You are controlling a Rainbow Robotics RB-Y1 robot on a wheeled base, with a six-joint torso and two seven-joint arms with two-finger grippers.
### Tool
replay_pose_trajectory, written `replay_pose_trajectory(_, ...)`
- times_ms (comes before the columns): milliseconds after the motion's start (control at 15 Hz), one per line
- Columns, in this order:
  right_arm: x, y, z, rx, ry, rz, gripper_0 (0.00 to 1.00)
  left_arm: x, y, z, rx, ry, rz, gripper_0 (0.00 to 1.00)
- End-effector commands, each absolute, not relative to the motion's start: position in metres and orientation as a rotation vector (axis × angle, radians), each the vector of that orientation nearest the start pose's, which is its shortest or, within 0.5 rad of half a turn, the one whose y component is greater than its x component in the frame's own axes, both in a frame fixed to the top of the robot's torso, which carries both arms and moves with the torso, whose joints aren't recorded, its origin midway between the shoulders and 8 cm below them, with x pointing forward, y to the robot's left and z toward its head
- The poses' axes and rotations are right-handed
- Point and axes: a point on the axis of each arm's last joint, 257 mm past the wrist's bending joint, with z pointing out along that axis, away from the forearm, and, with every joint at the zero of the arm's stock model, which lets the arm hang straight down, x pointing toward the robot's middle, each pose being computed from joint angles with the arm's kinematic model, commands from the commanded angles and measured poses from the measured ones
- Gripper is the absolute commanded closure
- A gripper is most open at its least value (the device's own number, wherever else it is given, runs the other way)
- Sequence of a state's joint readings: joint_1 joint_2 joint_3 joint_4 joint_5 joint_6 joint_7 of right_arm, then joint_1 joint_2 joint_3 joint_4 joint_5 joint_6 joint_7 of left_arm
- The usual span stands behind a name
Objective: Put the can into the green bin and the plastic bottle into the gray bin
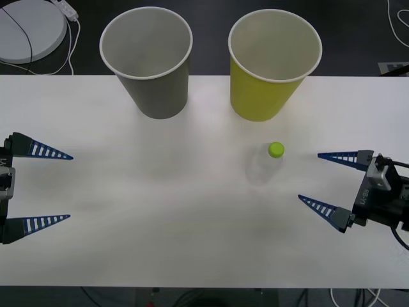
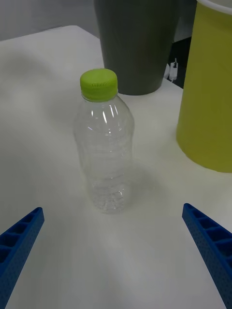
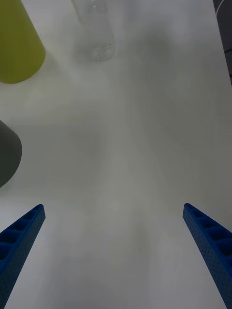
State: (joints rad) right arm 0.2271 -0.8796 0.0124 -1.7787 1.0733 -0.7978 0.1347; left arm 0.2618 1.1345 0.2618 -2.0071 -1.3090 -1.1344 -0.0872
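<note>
Standing upright on the white tabletop point(image 1: 192, 243), the plastic bottle point(image 1: 265, 165) w/ its lime cap sits right of centre, just near of the green bin point(image 1: 268, 70) but not touching it. Gray bin point(image 1: 150, 64) stands far-left of the bottle, beside the green one, well apart from it. No can visible anywhere.

Right hand point(image 1: 323, 182) hovers near the bottle's right side, fingers spread wide, holding nothing; bottle lines up roughly btwn them in the wrist view. Left hand point(image 1: 54, 185) waits at the left edge, also spread and empty.

Step, as I judge it: approach for the bottle grab. Next move needs the right hand to go left until fingers straddle the body, close gently (thin plastic, tips easily), then lift and carry past the green bin to the gray one.
</note>
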Motion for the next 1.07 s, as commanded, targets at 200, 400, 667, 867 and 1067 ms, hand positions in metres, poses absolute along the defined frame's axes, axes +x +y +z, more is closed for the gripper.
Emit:
replay_pose_trajectory(200,0.404,-0.23,-0.23,-1.075,1.559,0.397,0.0,0.341,0.286,-0.167,1.762,1.444,-0.118,0.0)
replay_pose_trajectory(400,0.411,-0.214,-0.233,-1.081,1.539,0.423,0.0,0.341,0.286,-0.167,1.762,1.444,-0.118,0.0)
replay_pose_trajectory(667,0.419,-0.193,-0.233,-1.089,1.511,0.45,0.0,0.341,0.286,-0.167,1.762,1.444,-0.118,0.0)
replay_pose_trajectory(867,0.427,-0.18,-0.233,-1.083,1.496,0.459,0.0,0.341,0.286,-0.167,1.762,1.444,-0.118,0.0)
replay_pose_trajectory(1067,0.433,-0.167,-0.231,-1.074,1.482,0.463,0.0,0.341,0.286,-0.167,1.762,1.444,-0.118,0.0)
